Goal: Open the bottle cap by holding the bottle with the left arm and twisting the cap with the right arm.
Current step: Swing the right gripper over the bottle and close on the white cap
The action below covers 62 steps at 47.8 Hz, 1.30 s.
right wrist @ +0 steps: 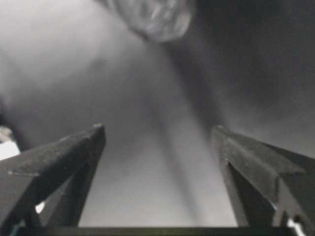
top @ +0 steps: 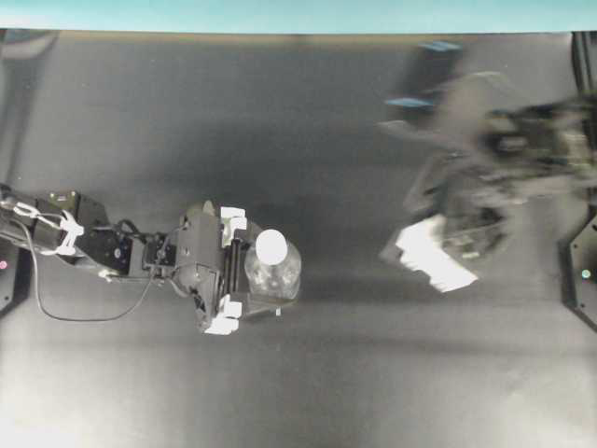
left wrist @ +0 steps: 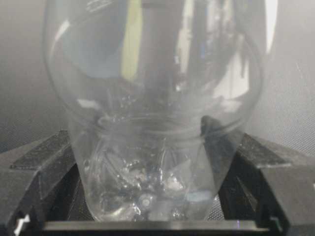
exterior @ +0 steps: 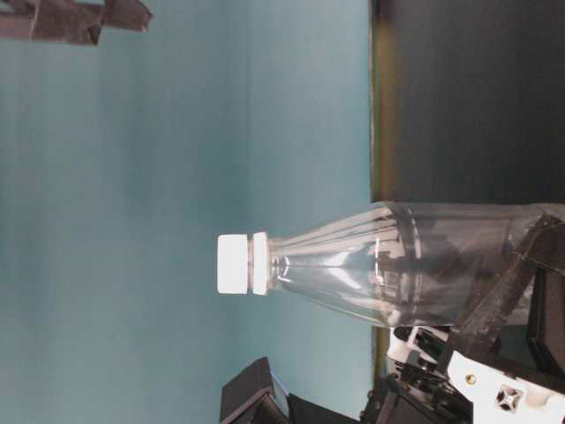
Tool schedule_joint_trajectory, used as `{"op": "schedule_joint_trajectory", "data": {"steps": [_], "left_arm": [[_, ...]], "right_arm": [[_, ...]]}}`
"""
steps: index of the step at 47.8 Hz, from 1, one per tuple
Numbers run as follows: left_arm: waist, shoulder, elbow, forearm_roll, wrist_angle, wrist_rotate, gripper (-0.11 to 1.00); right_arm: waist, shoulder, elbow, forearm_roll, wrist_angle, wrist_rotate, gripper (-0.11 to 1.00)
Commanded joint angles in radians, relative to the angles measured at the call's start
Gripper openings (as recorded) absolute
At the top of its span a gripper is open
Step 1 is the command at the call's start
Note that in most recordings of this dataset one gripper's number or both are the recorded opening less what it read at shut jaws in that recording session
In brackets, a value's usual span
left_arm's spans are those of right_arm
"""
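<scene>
The left hand (top: 244,273) is clamped on the capped bottle (top: 275,273); the right hand (top: 431,252), blurred, stands apart, fingers spread.

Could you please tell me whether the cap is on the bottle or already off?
On. The white bottle cap sits on the neck of the bottle in the table-level view, and overhead it tops the bottle. Whether it is loosened cannot be told.

Dark matte table (top: 280,121); clear bottle (top: 276,275) upright on it.
</scene>
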Motion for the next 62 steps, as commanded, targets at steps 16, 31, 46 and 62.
{"op": "schedule_joint_trajectory", "data": {"steps": [16, 31, 46, 62], "left_arm": [[0.002, -0.005, 0.002, 0.003, -0.003, 0.000, 0.82], [0.002, -0.005, 0.002, 0.003, -0.003, -0.005, 0.82], [0.002, -0.005, 0.002, 0.002, -0.005, -0.008, 0.82], [0.002, -0.003, 0.002, 0.003, -0.003, -0.008, 0.82]], "right_arm": [[-0.017, 0.364, -0.466, 0.035, 0.190, 0.186, 0.80], [-0.021, 0.531, -0.641, 0.044, 0.293, 0.238, 0.80], [-0.017, 0.591, -0.670, 0.083, 0.330, 0.244, 0.80], [-0.017, 0.614, -0.646, 0.081, 0.328, 0.239, 0.78]]}}
